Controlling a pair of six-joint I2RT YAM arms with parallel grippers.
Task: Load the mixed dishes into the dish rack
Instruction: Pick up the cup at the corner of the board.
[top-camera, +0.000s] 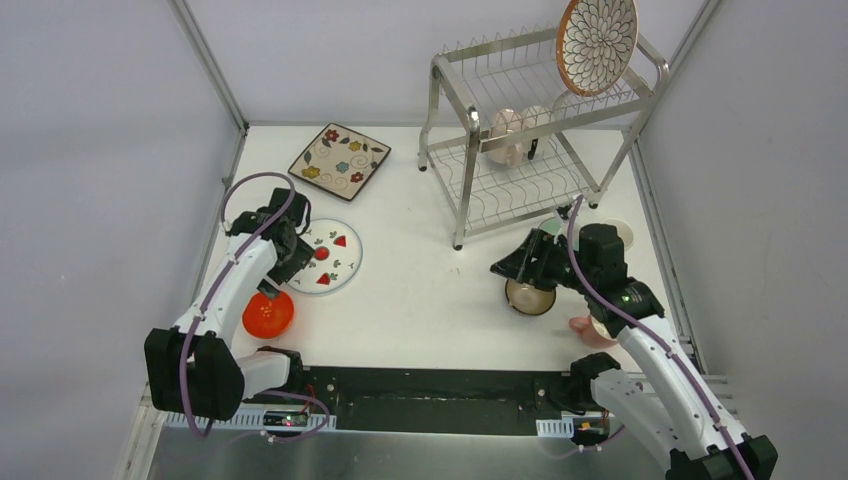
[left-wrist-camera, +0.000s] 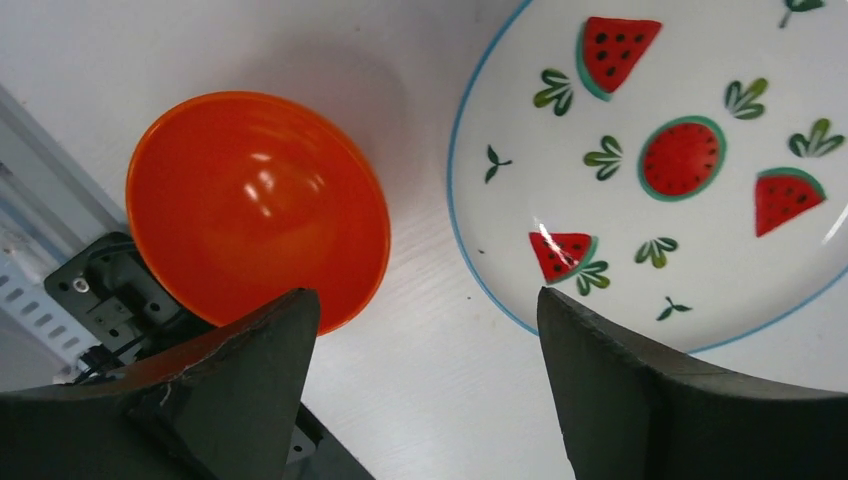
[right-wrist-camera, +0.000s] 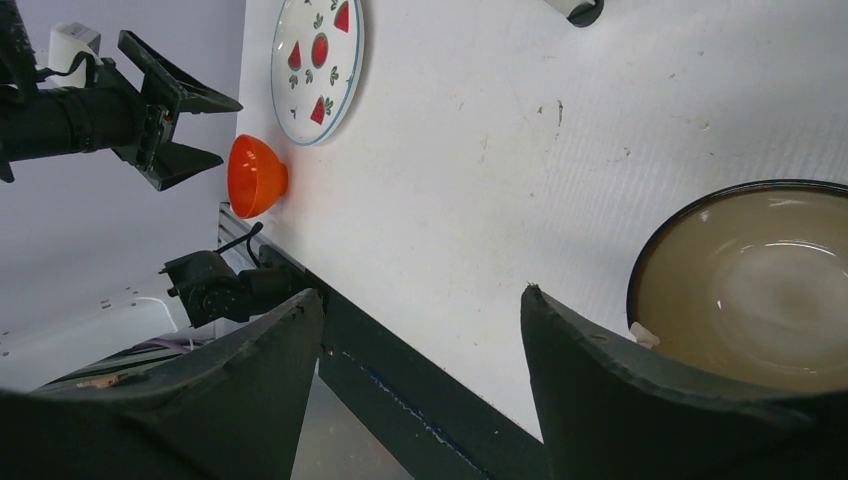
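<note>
Standing at the far right of the table, the dish rack (top-camera: 464, 180) is only partly loaded. The round petal-pattern plate (top-camera: 597, 42) sits upright in its top tier. Two pale rounded pieces (top-camera: 510, 135), cups or small bowls, I cannot tell which, rest under that shelf.

By my count, most of the job is not yet done. The square floral plate (top-camera: 340, 160) lies flat on the table to the left of the rack. The watermelon plate (left-wrist-camera: 690, 170) lies nearer the arms, on the left. Just beside it, apart from its rim, is the orange bowl (left-wrist-camera: 255, 205).

The left gripper (left-wrist-camera: 425, 300) hovers over the bare strip between those two, jaws apart and grasping nothing. It could be lining up on either dish.

The brown bowl (right-wrist-camera: 750, 285) sits on the table in front of the rack. The right gripper (right-wrist-camera: 422, 295) is released too, with bare table between its fingers and the bowl just off to one side.

A pink cup (top-camera: 585, 328) stands near the right arm. A pale round piece (top-camera: 620, 232) shows behind that wrist, too hidden to name.
</note>
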